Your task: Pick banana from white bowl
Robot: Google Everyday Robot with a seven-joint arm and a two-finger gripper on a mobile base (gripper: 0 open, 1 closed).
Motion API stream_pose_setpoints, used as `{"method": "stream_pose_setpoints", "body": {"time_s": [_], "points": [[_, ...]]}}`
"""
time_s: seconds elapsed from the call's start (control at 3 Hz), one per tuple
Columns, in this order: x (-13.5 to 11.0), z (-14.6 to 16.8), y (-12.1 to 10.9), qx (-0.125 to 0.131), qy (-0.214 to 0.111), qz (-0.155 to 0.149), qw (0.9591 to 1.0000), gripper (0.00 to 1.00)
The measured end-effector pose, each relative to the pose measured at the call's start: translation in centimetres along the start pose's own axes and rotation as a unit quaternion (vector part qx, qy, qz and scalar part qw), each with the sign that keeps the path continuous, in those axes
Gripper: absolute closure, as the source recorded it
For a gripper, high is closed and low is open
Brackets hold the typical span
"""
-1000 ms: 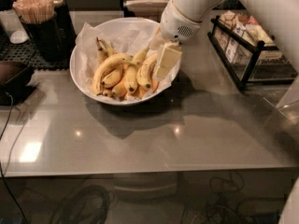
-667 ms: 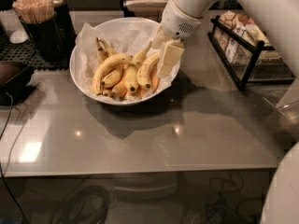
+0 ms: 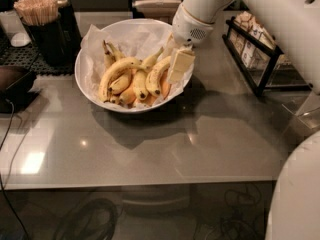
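The white bowl (image 3: 88, 87), lined with crinkled white paper, stands on the grey table at the back centre and holds several bananas. The banana (image 3: 154, 78), curved with a dark blotched tip, lies at the right of the pile. A cleaner-yellow arched banana (image 3: 116, 70) lies to its left over shorter ones. My gripper (image 3: 177, 67) hangs from the white arm, which comes in from the upper right. It reaches down inside the bowl's right side, right against the banana's right flank. Where the two meet is hidden.
A black holder of wooden sticks (image 3: 41, 25) stands behind the bowl on the left. A black wire rack (image 3: 256, 59) of packets stands on the right. A dark object (image 3: 14, 86) sits at the left edge. The grey tabletop (image 3: 150, 144) extends to the front edge.
The gripper stays at the bowl's right side beside the banana. No clear movement of the bananas or the bowl.
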State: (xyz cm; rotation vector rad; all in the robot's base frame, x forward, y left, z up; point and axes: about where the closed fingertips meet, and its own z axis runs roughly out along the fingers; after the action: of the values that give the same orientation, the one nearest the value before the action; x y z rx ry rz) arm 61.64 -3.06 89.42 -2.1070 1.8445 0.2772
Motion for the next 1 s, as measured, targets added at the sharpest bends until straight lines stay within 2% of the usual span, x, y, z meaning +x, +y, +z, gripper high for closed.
{"method": "stream_pose_setpoints", "body": {"time_s": [0.33, 1.0], "points": [[-0.46, 0.29, -0.25, -0.001, -0.010, 0.001, 0.9999, 0.57], [-0.81, -0.32, -0.74, 0.009, -0.014, 0.002, 0.9999, 1.00]]}}
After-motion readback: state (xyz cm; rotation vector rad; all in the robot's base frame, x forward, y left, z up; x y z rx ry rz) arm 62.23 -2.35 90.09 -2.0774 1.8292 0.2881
